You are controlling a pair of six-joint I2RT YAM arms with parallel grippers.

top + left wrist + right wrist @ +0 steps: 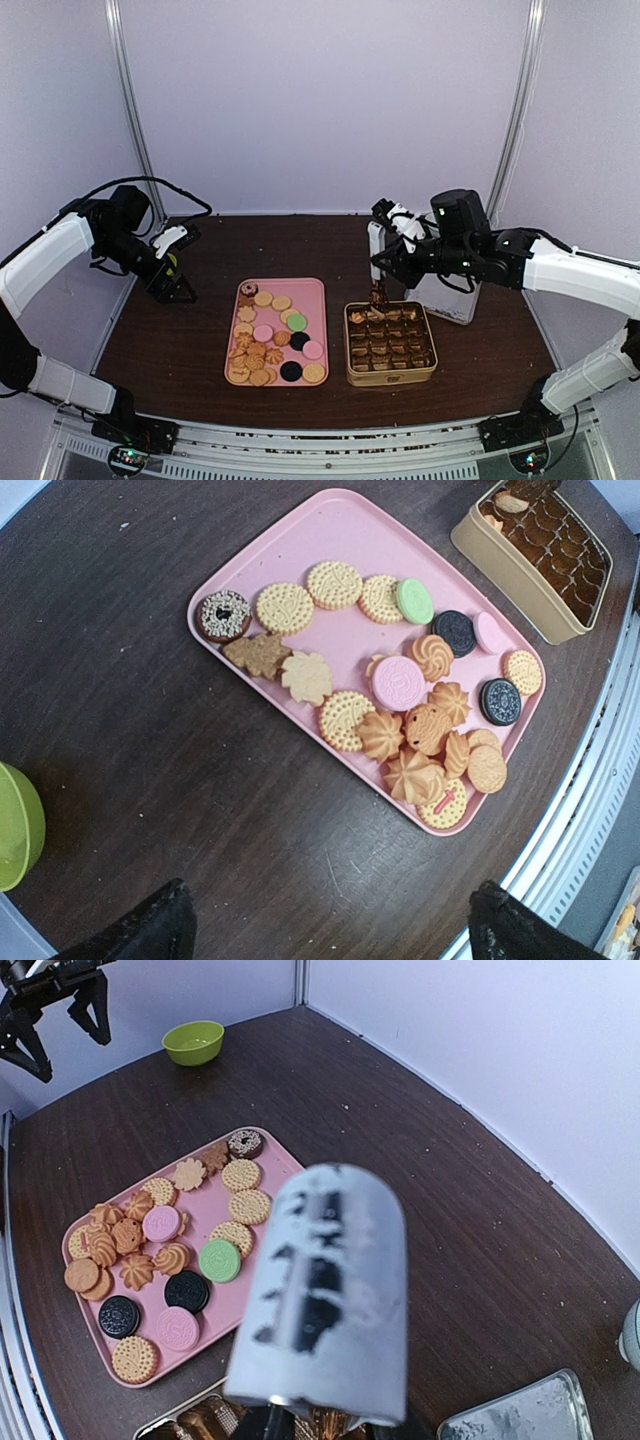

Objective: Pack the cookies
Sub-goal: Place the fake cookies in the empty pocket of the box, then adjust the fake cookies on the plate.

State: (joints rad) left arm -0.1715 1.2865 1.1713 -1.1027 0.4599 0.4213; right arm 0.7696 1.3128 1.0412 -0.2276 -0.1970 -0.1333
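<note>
Jaws on the left gripper (pixel 177 290) stand wide apart near a lime-green bowl (pixel 194 1042), well clear. Small round and flower-shaped cookies (pixel 268 340) crowd the pink rectangular plastic tray (pixel 308 298); the gold compartmented tin (pixel 390 379) sits just beside it. The right gripper (pixel 384 266), clamped on grey metal tongs (pixel 325 1290), hovers over the tin's back-row cell second from the left: likely a drop-off, then back across both raised rims.

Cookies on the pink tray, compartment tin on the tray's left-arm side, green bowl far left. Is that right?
Not quite. The top view shows the compartment tin on the right-arm side of the pink tray, not the left. The cookies are on the tray and the green bowl is far left.
</note>
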